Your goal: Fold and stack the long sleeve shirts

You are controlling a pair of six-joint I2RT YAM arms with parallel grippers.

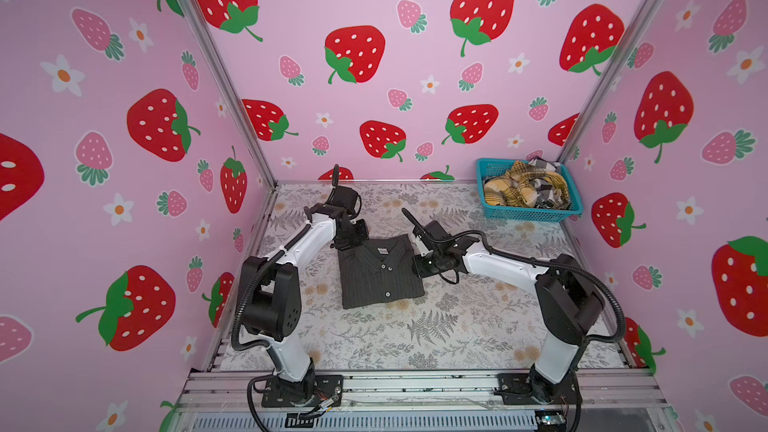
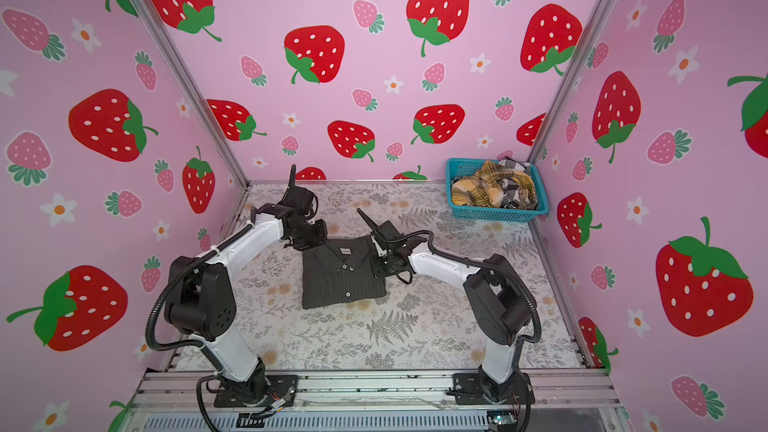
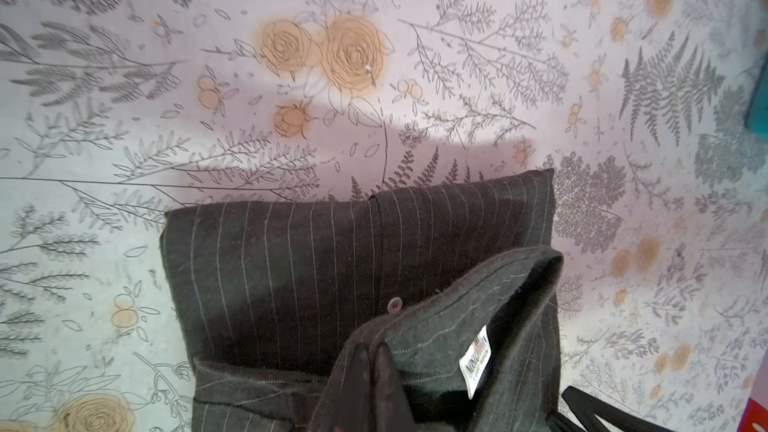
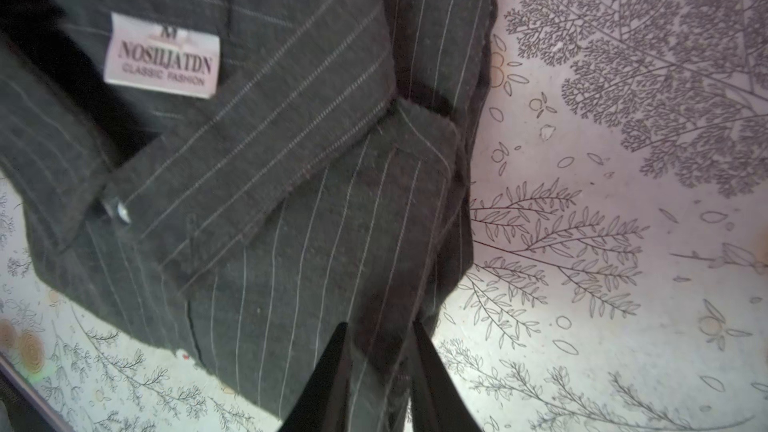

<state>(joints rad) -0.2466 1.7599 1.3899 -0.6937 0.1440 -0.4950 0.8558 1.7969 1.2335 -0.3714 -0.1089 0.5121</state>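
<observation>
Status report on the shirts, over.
Left gripper shut on collar of pinstriped shirt. Right gripper shut on its side fold. Shirt folded square. Other shirts bunched in basket, nothing in the way.

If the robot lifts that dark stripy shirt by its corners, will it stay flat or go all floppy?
Probably floppy: the dark stripy shirt is soft cloth, and its collar bends up where the left gripper pinches it. Likely not slippery, since the weave looks fuzzy. It shouldn't roll; it lies flat in folded layers.
</observation>
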